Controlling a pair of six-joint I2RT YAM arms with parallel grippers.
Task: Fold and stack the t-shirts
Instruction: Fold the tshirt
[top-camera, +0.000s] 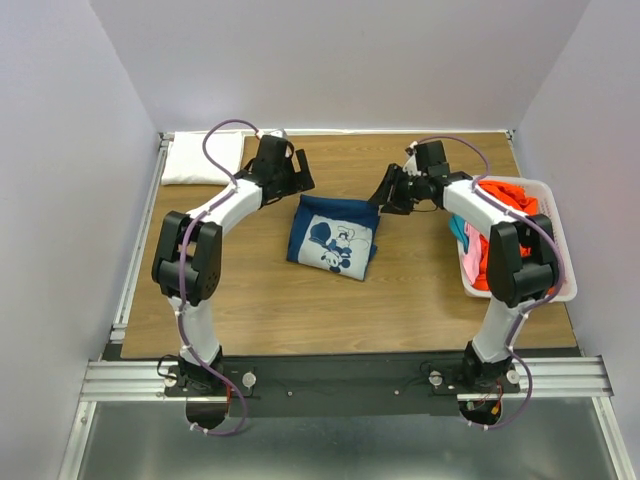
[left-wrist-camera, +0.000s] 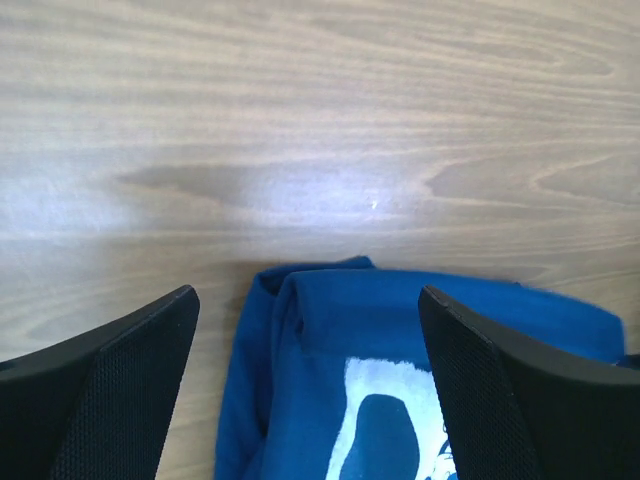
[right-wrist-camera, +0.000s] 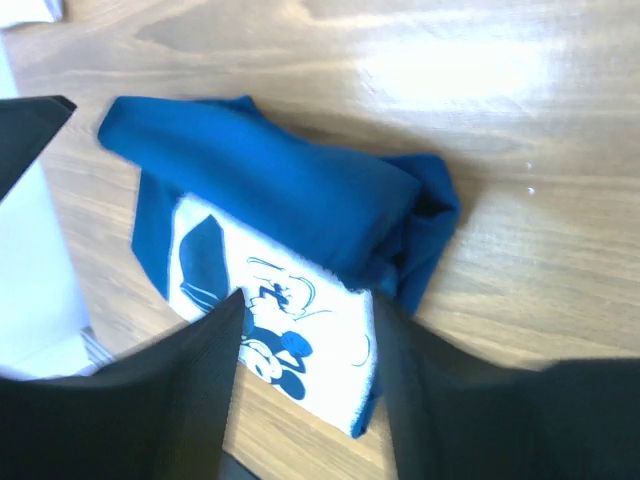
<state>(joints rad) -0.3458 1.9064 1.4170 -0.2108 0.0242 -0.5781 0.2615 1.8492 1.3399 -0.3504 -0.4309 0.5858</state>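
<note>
The navy blue t-shirt (top-camera: 333, 235) lies folded into a small rectangle at the table's middle, white cartoon print up. It also shows in the left wrist view (left-wrist-camera: 330, 330) and the right wrist view (right-wrist-camera: 280, 190). My left gripper (top-camera: 297, 180) hovers open and empty just beyond its far left corner (left-wrist-camera: 308, 300). My right gripper (top-camera: 386, 196) is open and empty just off its far right corner (right-wrist-camera: 305, 320). A folded white t-shirt (top-camera: 203, 157) lies at the back left. Orange (top-camera: 508, 196), pink (top-camera: 471, 246) and teal (top-camera: 457, 228) shirts lie bunched in the basket.
The white slatted basket (top-camera: 562, 245) stands at the table's right edge, partly under my right arm. Grey walls close in on three sides. Bare wood shows in front of the navy shirt and along the back.
</note>
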